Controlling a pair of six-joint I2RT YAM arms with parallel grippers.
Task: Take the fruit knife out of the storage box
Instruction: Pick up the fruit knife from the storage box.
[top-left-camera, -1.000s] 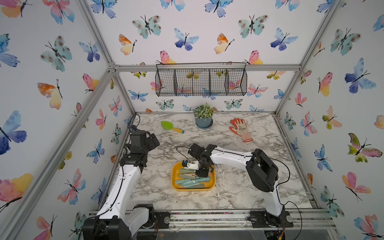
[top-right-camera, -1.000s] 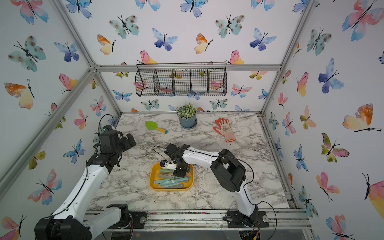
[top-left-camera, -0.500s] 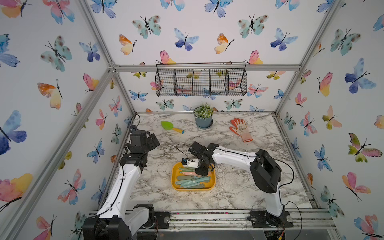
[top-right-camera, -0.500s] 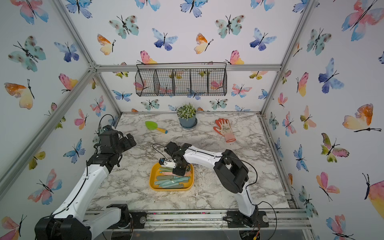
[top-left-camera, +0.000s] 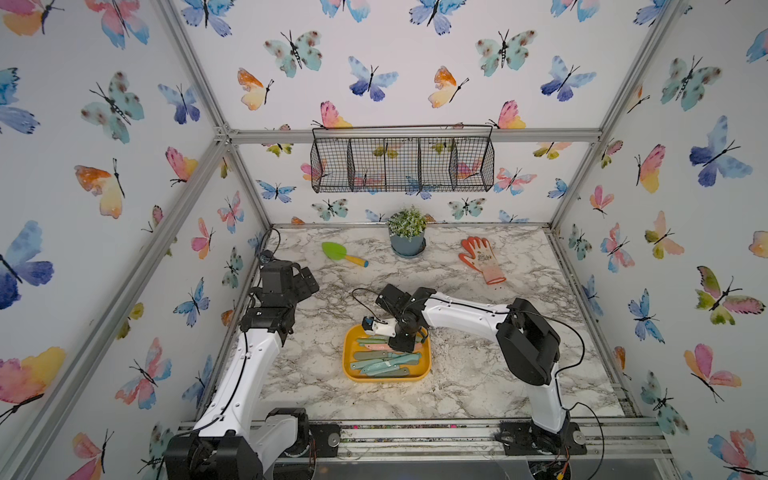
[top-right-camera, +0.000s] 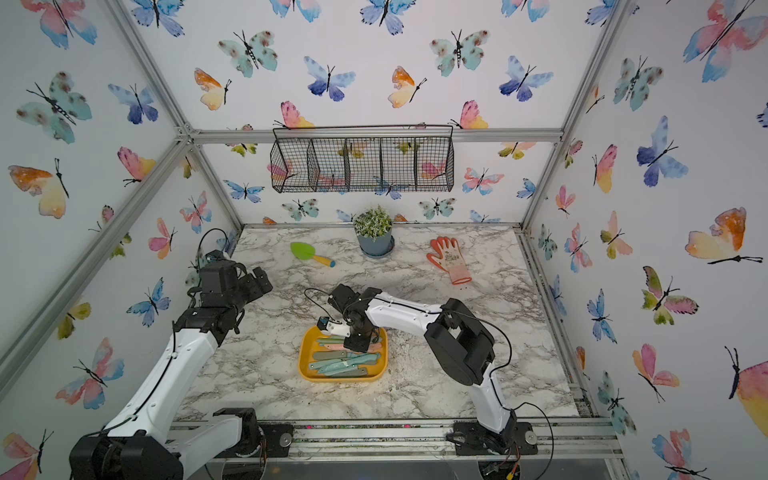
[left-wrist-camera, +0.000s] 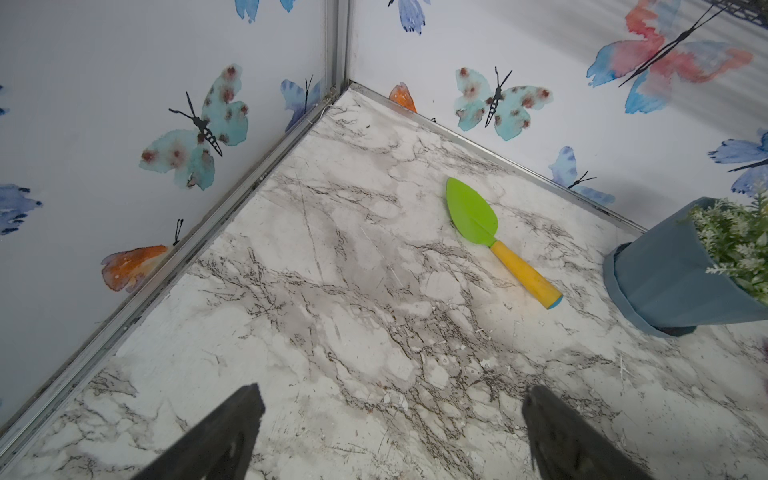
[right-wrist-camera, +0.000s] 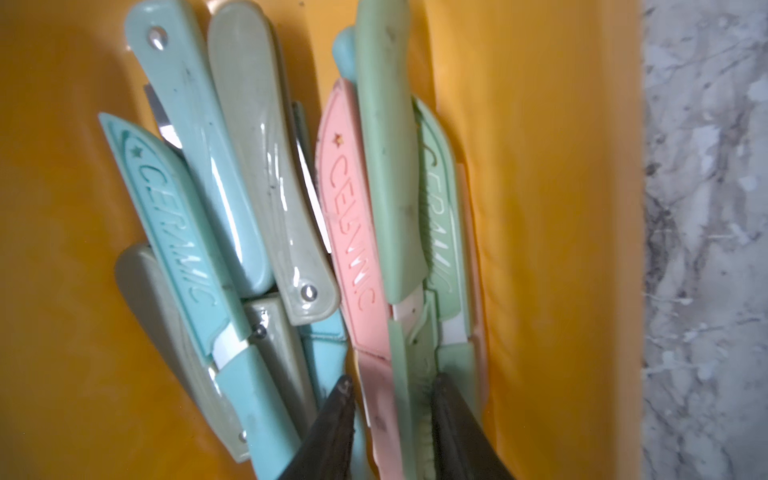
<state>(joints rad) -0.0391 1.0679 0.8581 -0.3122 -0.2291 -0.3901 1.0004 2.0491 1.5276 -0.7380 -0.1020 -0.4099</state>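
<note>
Yellow storage box (top-left-camera: 386, 378), one, three CERAMIC knives (right-wrist-camera: 345, 216)

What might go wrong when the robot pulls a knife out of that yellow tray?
1. The right gripper straddles both a pink plastic knife marked CERAMIC and a pale green knife, so it might lift two or drop one.
2. The other pastel knives lie piled against them in the shallow yellow-orange plastic tray, so a pull could drag neighbours along or shift the tray.
</note>
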